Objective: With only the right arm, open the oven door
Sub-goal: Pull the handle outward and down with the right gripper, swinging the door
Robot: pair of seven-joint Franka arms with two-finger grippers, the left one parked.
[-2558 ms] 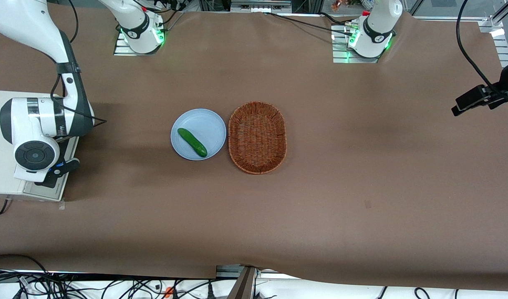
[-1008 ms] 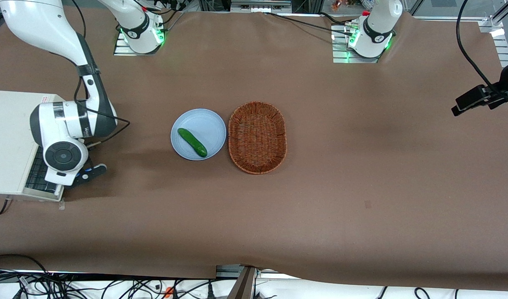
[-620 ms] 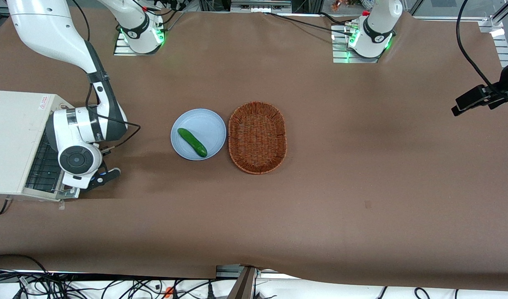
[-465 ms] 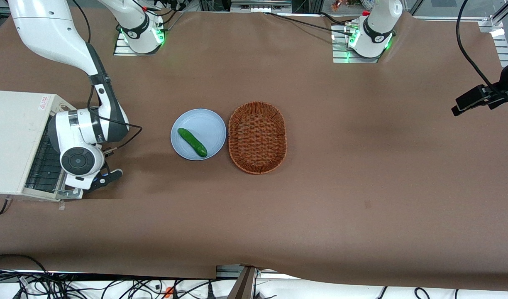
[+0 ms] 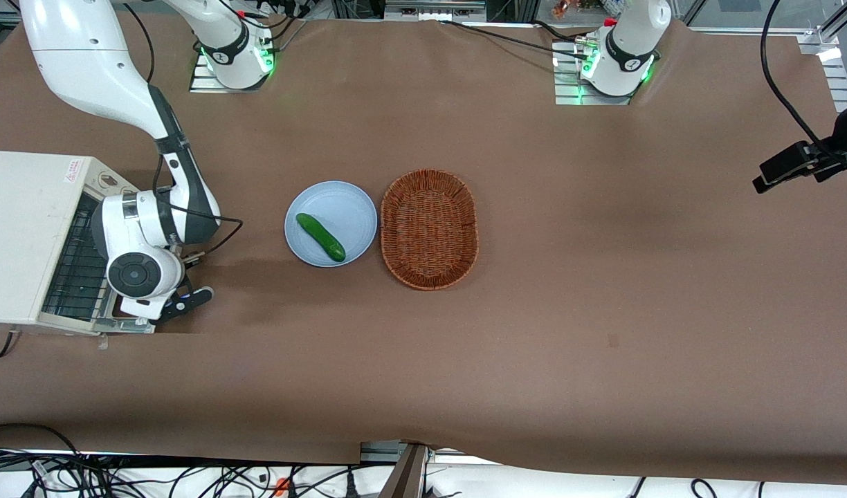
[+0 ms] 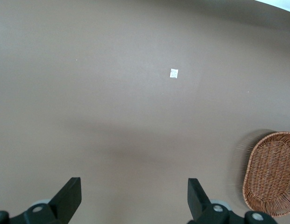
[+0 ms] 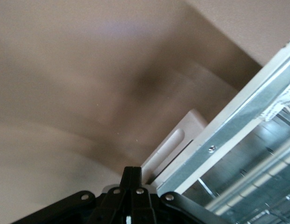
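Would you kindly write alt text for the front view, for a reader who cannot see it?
The right arm reaches low in front of the oven, its gripper at the lowered oven door, with the wire rack exposed. Mid-table, a cucumber lies on a blue plate beside an empty wicker basket.

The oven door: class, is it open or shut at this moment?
Open. The oven door is swung down, baring the wire rack inside the oven. The right arm's hand is at the door's edge.
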